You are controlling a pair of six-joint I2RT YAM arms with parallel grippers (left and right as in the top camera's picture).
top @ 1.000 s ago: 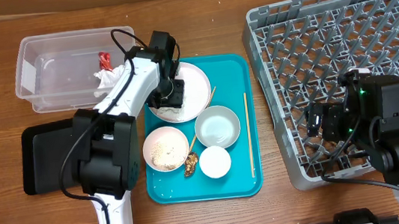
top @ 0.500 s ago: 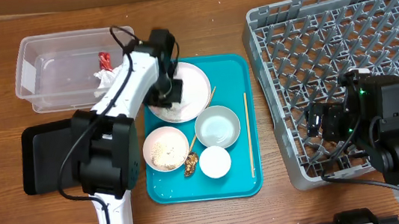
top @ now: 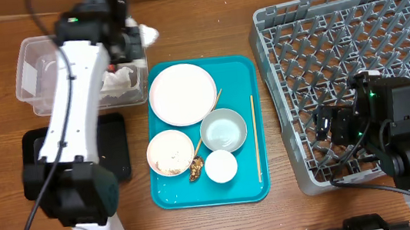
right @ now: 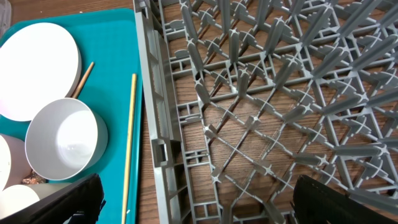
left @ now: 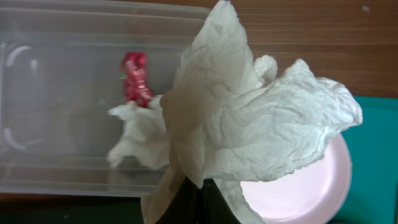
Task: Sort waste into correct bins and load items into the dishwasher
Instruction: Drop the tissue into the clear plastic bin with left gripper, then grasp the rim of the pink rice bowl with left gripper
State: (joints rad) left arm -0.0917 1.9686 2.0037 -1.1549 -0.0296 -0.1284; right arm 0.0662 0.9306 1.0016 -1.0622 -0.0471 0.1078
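Note:
My left gripper (top: 132,32) (left: 200,199) is shut on a crumpled white napkin (top: 149,35) (left: 249,118) and holds it over the right end of the clear tub (top: 30,73) (left: 56,93). Another white napkin (top: 118,81) (left: 138,135) and a red wrapper scrap (left: 135,76) lie in the tub. The white plate (top: 182,94) (right: 34,68), a bowl with rice (top: 170,151), a grey-green bowl (top: 223,130) (right: 62,140), a white cup (top: 220,166), a brown lump (top: 195,168) and chopsticks (top: 255,136) (right: 129,143) sit on the teal tray. My right gripper (top: 334,127) (right: 205,205) is open over the front left of the grey dish rack (top: 350,29) (right: 261,93).
The black tray (top: 115,152) lies below the tub, partly under my left arm. The teal tray (top: 248,187) (right: 118,37) lies between the bins and the rack. Bare wooden table (top: 201,15) runs along the back.
My left arm has lifted off the plate with a napkin and swung up and left over the tub's right end. The plate now shows whole. The right arm has not moved.

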